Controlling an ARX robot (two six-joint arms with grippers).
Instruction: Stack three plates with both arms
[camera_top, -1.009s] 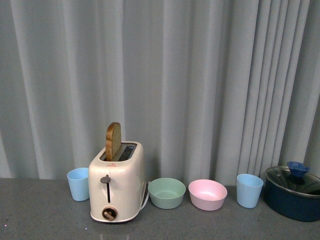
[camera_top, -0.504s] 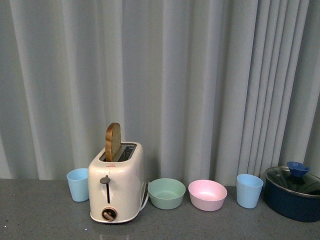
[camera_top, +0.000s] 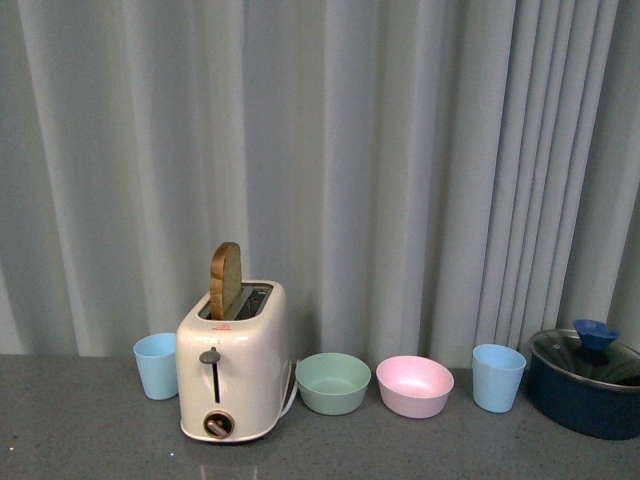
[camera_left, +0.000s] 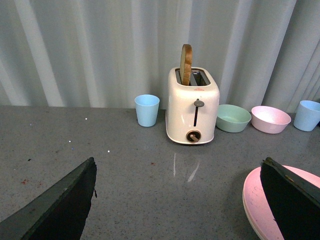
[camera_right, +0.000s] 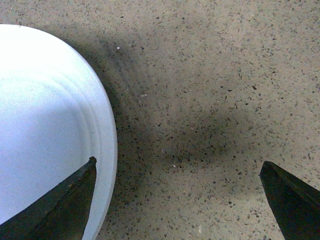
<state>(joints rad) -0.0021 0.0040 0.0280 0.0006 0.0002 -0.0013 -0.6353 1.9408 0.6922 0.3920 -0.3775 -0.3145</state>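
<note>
Speckled countertop (camera_right: 200, 125) lies between spread right jaws, blue plate (camera_right: 45, 125) beneath one.

Soft even light, sharp, blue plate (camera_right: 45, 125) overexposed

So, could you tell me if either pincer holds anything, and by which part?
Nothing is held; the left pincer and right pincer are both open and empty.

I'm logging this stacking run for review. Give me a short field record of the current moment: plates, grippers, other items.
pink plate: on counter, beside left gripper, ungripped
light blue plate: on counter, rim under right gripper, ungripped
jaws: both open wide
back row: left blue cup, toaster with bread, green bowl, pink bowl, right blue cup, lidded pot
</note>
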